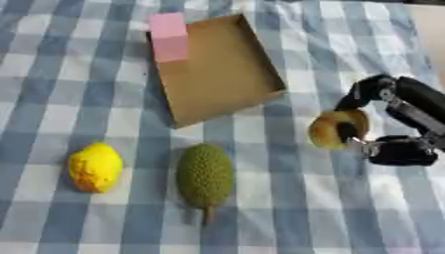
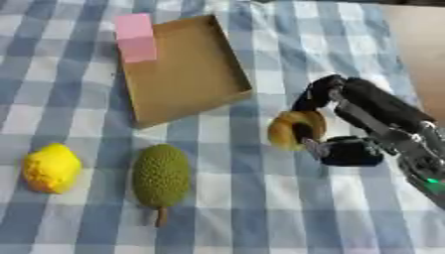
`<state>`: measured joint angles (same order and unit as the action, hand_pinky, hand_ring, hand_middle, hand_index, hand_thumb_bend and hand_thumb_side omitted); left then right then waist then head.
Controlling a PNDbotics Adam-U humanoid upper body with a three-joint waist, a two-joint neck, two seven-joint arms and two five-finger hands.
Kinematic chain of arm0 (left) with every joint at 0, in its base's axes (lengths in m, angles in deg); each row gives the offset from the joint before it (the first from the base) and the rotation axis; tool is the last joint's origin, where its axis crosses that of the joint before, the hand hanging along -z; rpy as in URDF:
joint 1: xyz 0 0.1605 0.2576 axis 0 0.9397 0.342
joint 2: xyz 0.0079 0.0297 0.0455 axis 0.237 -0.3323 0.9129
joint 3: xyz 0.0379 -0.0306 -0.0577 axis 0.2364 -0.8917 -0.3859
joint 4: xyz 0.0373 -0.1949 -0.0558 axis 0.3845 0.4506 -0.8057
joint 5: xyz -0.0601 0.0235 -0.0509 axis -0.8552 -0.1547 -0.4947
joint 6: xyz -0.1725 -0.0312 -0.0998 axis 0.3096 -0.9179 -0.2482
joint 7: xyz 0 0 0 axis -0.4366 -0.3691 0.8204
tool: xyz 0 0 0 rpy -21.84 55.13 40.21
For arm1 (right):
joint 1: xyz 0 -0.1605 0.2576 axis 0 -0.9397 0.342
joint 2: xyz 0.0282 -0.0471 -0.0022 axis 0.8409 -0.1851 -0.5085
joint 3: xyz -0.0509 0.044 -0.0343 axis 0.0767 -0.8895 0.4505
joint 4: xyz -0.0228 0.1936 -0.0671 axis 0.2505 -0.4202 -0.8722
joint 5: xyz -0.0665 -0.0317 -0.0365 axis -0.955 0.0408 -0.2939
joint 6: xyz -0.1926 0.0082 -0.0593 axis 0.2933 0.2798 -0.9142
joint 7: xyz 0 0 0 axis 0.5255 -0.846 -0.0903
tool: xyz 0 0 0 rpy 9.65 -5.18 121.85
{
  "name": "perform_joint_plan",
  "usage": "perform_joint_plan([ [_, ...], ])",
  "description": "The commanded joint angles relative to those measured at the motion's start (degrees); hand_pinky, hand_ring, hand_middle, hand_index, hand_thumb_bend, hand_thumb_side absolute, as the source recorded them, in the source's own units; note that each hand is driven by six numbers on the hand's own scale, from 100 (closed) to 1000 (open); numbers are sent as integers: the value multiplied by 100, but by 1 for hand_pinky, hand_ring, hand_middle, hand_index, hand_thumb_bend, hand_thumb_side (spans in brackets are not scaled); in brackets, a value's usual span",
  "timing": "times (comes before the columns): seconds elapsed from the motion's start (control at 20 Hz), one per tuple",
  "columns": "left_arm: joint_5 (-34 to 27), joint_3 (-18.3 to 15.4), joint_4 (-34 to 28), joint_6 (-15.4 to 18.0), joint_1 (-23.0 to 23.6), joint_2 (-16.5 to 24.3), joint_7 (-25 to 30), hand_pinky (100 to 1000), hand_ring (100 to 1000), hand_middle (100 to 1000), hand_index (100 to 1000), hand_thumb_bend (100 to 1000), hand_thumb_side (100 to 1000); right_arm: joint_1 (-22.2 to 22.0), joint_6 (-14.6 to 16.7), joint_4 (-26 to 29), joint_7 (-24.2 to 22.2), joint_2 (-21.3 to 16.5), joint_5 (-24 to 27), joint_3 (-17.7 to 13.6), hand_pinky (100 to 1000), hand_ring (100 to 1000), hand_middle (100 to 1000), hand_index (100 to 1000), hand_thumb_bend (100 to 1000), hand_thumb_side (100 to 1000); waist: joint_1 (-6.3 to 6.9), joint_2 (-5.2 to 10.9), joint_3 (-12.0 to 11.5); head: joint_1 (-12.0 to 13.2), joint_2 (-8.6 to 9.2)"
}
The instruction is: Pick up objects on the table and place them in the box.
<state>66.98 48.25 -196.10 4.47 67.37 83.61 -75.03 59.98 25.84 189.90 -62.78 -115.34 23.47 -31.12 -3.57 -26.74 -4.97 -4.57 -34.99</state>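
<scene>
Right hand (image 2: pixel 334 141) comes in from the right edge, fingers and thumb curled round a small tan, rounded item, a bun (image 2: pixel 295 130) by the look of it. Bun sits right of the box (image 1: pixel 222 74), just off its near right corner, over the checked cloth (image 1: pixel 287 208). It is lifted clear of the cloth. Left hand shows in no view.

Handling, as a judgement: bun looks light and compact, probably a toy or foam piece, smooth crust, some give. A wrap across its widest part, as now, suits it; it is near round, so no clear long axis and no pointing end to mind.

Still on the cloth:
- Durian (image 1: pixel 205 174), green, bumpy oval. Long axis runs near to far, stalk end toward the robot. Likely light and stiff; rough skin should resist slipping. Take across the middle, from either side.
- Lemon (image 1: pixel 95 167), yellow, lumpy, left of the durian and apart from it. Long axis also roughly near to far. Small enough for a full wrap.

Box is a shallow brown tray, turned askew to the cloth's checks, with one thing in it. A pink block (image 1: pixel 170 36) lies in its far left corner.
</scene>
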Motion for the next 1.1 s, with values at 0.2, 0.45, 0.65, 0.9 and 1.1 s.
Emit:
perform_joint_plan([
  [0.2,-29,44,-121,24,-101,140,52,822,835,793,881,433,751,1346,-554,69,-429,246,421,204,659,668,491,544,100,100,-18,209,-80,-41,29],
  [0.45,20,105,-121,63,-187,254,142,822,836,794,881,432,748,2583,-1117,-634,-922,1043,268,560,666,678,501,555,100,100,-55,226,-199,-173,-11],
  [0.65,21,144,-121,69,-229,275,173,821,835,794,880,433,748,3272,-968,-1780,-1014,1783,-206,776,672,688,507,564,100,100,-88,212,-318,-284,-43],
  [0.9,4,162,-121,67,-273,276,186,820,835,793,878,433,748,3591,-589,-3033,-990,2336,-739,884,680,702,518,579,100,100,-133,189,-400,-346,-59],
  [1.1,-11,170,-121,55,-302,260,192,819,835,793,878,432,747,3655,-306,-3585,-932,2554,-977,843,700,745,566,630,100,101,-157,172,-431,-350,-75],
])
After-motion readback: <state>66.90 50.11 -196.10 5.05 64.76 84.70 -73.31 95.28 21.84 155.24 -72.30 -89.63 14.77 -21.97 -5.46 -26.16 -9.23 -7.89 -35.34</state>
